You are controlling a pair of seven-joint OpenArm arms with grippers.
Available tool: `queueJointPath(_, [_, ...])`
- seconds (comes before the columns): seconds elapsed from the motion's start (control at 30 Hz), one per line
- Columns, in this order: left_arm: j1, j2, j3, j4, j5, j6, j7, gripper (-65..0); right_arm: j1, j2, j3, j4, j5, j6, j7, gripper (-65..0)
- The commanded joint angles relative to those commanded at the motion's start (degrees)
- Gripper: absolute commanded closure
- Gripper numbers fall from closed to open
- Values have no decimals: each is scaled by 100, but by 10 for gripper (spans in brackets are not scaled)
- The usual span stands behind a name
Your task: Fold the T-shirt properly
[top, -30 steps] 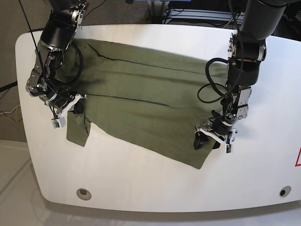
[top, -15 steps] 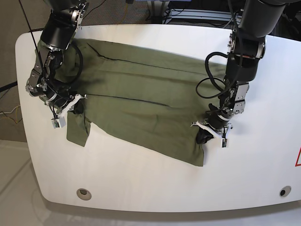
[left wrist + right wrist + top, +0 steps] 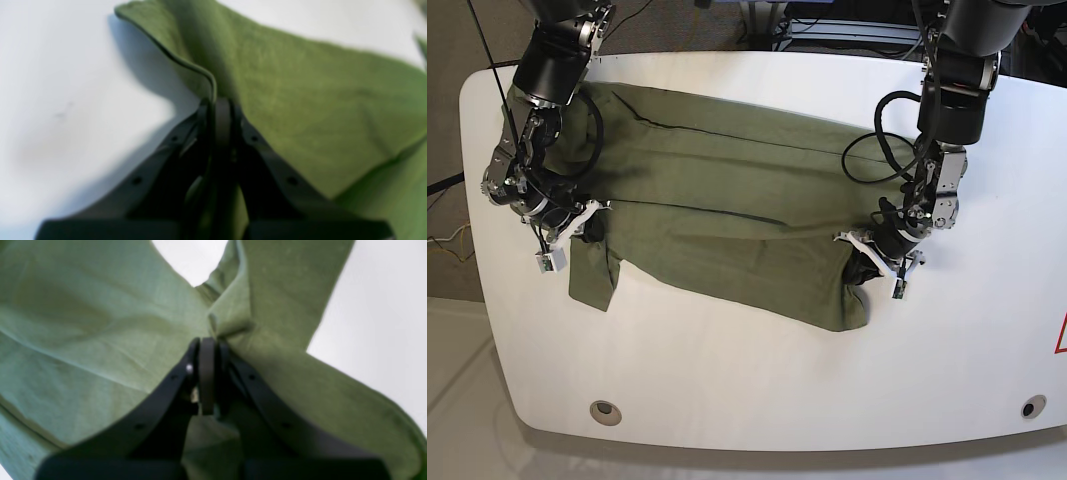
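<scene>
Your olive-green T-shirt [image 3: 717,210] lies spread across the white table [image 3: 757,390], its near edge lifted at both ends. Your left gripper [image 3: 864,268] is clamped on the hem corner, and your right gripper [image 3: 593,228] is clamped on fabric beside the hanging sleeve [image 3: 592,275].

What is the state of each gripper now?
Left gripper: closed on the T-shirt hem.
Right gripper: closed on the T-shirt near a sleeve.
</scene>
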Motion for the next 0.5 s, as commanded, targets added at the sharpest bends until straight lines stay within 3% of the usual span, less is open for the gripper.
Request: queueJointPath(0.5, [18,-62,-440,993,9,-9,580,0,-290,-141,-9,1020,-35,-9,-9,-6])
